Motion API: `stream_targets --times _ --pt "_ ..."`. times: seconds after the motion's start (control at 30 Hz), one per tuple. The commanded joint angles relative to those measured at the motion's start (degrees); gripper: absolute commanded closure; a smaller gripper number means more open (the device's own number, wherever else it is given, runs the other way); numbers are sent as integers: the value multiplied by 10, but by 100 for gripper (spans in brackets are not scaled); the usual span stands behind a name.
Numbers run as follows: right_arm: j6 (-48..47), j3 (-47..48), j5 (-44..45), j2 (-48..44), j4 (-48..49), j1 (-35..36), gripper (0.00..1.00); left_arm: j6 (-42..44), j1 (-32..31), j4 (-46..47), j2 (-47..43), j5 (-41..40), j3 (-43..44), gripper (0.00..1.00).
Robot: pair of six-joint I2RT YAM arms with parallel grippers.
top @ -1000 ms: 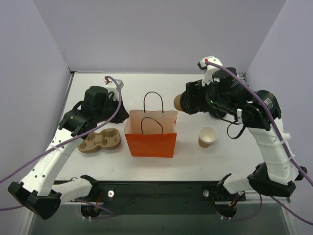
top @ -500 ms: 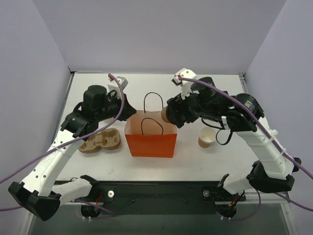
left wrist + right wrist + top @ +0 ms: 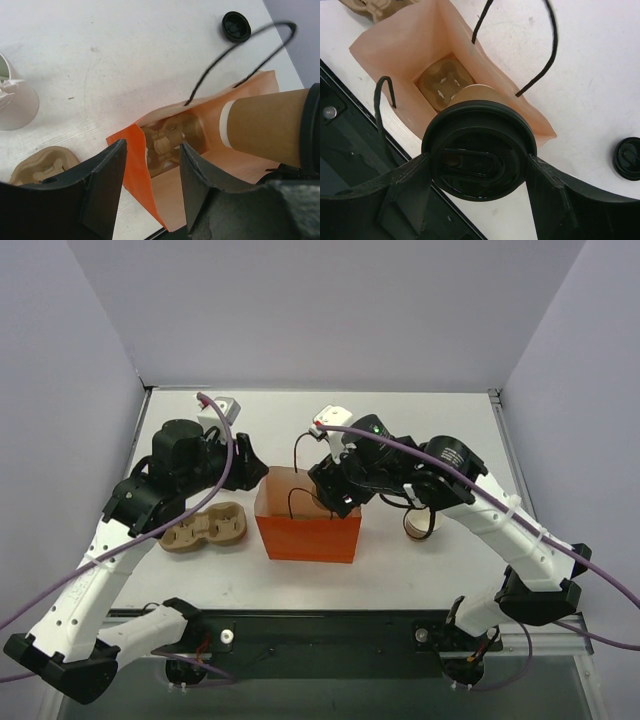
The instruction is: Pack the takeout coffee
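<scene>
Takeout coffee [image 3: 265, 125] sits clamped in the right hand [image 3: 479, 165], whose two fingers [image 3: 405, 190] press on either side of the cup at its black lid [image 3: 480, 145]. The cup hangs over the open mouth of the orange bag [image 3: 307, 530], base first and seemingly leaning, with its bottom about level with the rim and, as far as I can judge, resting on nothing yet. Below it, on the bag's floor, lies a pulp cup carrier [image 3: 445, 82] with a well facing up. The left hand [image 3: 152, 150] is at the left side of the bag's mouth with its fingers apart. The edge of the paper wall runs between them, and it looks unclamped.

The step in hand is lowering the cup into that well. To do it well, the right hand should first bring the cup upright, since a leaning cup may snag the paper wall or leak at the lid. It should then centre the base over the well and descend slowly, clear of the black cord handles [image 3: 206, 79]. The left hand would help by pinching the rim and holding the mouth wide. Release should wait until the base is seated.

Farther out on the tabletop [image 3: 400, 430], a second carrier [image 3: 205, 528] lies left of the bag. A lidless tan cup [image 3: 415, 525] stands to the bag's right, and a loose black lid [image 3: 236, 26] rests near the bag.
</scene>
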Motion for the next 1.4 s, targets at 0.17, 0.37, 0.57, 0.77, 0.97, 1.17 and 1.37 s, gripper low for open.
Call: stream_targets --times 0.17,0.37,0.57,0.77,0.97,1.17,1.37 --pt "-10 -41 26 -22 14 41 56 -7 1 -27 32 13 -7 44" --pt "2 -52 39 -24 17 62 56 7 -4 -46 40 11 -12 47" --pt "9 -72 57 -29 17 84 56 18 -14 -30 40 27 -14 73" --pt "-10 -68 96 -26 18 98 56 43 -21 84 14 72 -47 100" --pt "-30 -37 117 -14 34 78 56 97 -24 236 -49 111 -138 100" --pt "-30 -31 106 -16 42 77 56 109 -23 305 -94 146 -212 100" --pt "-49 -143 87 -47 79 89 57 74 -31 312 -152 109 -250 100"
